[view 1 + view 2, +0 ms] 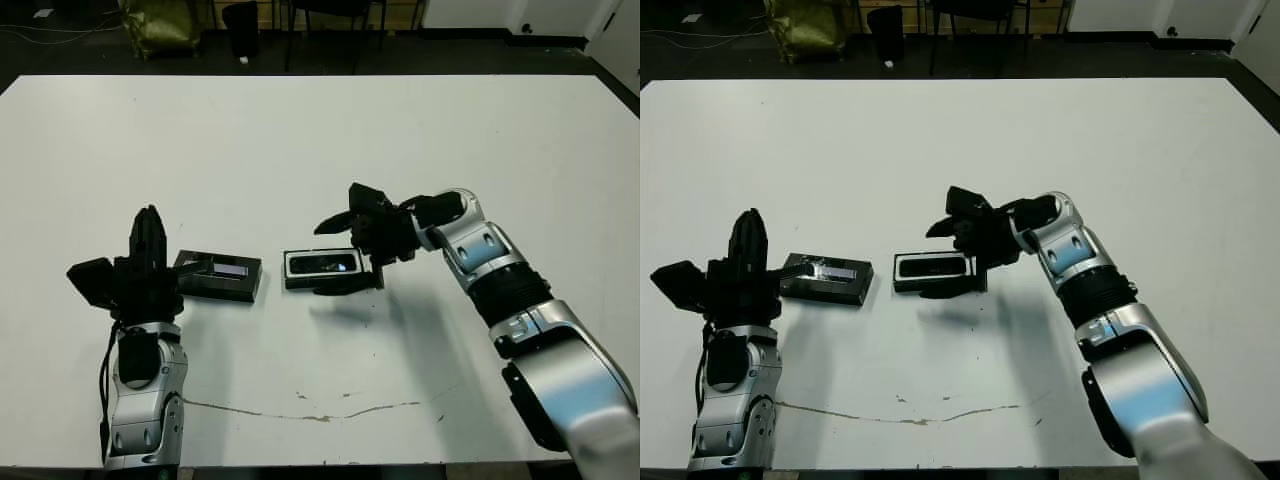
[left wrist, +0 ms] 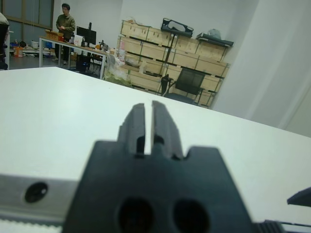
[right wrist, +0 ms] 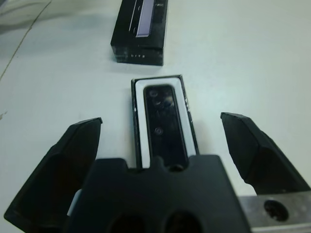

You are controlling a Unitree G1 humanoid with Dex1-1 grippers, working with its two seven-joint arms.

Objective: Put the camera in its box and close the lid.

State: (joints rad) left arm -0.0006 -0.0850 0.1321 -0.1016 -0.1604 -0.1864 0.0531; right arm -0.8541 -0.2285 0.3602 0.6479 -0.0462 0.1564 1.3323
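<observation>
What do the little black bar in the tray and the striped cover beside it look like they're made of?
The camera looks like glossy black plastic or glass: it throws bright reflections. The box around it seems to be card, matt white inside. The lid looks like printed black cardboard with a pale, slightly shiny stripe.

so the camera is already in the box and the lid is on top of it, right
Not quite. The camera does lie in the box, but the lid is not on it: it lies on the table apart from the box, as the right wrist view shows.
</observation>
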